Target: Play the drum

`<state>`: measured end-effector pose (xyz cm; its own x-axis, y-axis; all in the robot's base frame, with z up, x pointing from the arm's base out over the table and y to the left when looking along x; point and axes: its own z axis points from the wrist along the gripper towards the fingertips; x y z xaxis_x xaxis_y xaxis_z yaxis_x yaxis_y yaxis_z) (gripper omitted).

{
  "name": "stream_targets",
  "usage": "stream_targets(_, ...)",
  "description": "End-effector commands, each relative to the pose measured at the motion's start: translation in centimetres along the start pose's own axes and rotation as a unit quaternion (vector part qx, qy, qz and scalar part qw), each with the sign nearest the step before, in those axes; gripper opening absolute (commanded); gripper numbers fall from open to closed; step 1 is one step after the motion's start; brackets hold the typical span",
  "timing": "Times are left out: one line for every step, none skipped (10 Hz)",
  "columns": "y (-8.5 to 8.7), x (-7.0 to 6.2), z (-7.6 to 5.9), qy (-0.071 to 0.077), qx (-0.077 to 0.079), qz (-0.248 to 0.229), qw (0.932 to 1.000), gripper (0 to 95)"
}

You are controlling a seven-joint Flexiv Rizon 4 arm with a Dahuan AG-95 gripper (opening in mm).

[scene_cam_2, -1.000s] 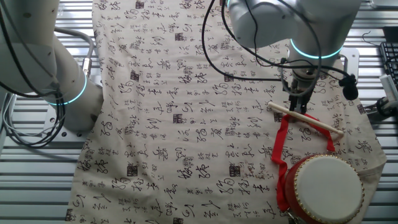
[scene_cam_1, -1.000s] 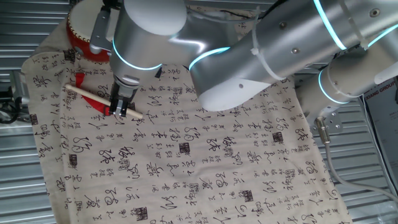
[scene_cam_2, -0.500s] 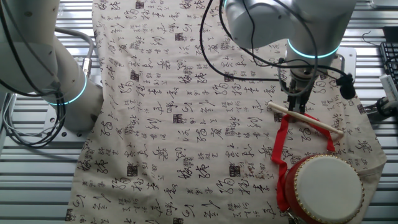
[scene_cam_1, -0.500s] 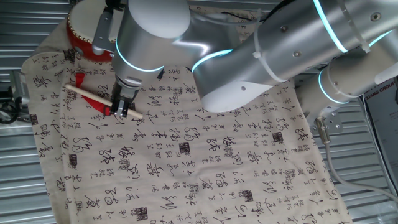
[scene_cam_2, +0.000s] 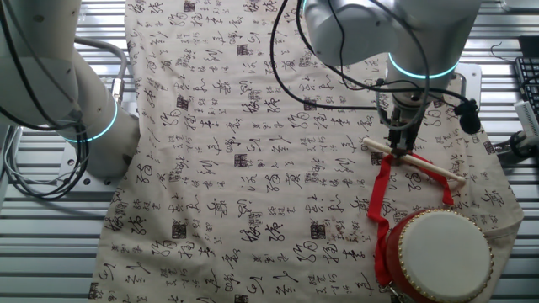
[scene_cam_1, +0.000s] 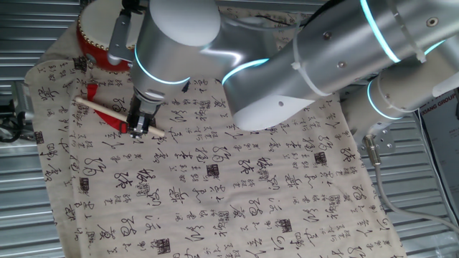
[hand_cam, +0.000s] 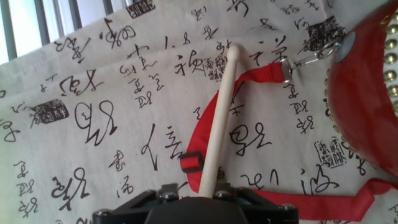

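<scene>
The hand view alone shows the pale stick [hand_cam: 219, 124] running up from beneath the fingers of the tool [hand_cam: 205, 198], lying across the red strap [hand_cam: 261, 78] on the cloth-covered surface [hand_cam: 93, 93], with the drum [hand_cam: 367, 93] close at right. The other fixed view shows the tool [scene_cam_2: 399, 153] above the stick [scene_cam_2: 414, 162] near one end, the drum [scene_cam_2: 438, 252] well apart below. Since a second ago the tool has shifted only slightly; stick and drum lie as before.
</scene>
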<state>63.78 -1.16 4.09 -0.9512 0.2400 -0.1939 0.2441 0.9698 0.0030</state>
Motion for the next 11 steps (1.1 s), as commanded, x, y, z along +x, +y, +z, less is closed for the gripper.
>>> stream_targets(0.0,0.1,0.2,0.000,-0.001,0.001,1.0000,38.0)
stream_targets(0.0,0.2,0.4,-0.002,-0.002,0.001,1.0000,38.0)
stream_targets(0.0,0.3,0.5,-0.002,-0.001,0.001,1.0000,38.0)
stream_targets(0.0,0.3,0.7,-0.002,-0.002,0.001,1.0000,38.0)
stream_targets(0.0,0.4,0.9,-0.003,-0.002,0.001,1.0000,38.0)
stream_targets(0.0,0.5,1.0,-0.004,-0.002,0.002,1.0000,38.0)
stream_targets(-0.1,0.6,1.2,-0.005,-0.003,0.002,1.0000,38.0)
stream_targets(-0.1,0.6,1.3,-0.006,-0.003,0.002,1.0000,38.0)
stream_targets(-0.1,0.6,1.3,-0.006,-0.004,0.002,1.0000,38.0)
stream_targets(-0.1,0.6,1.4,-0.006,-0.004,0.002,1.0000,38.0)
stream_targets(-0.1,0.7,1.4,-0.006,-0.004,0.003,1.0000,38.0)
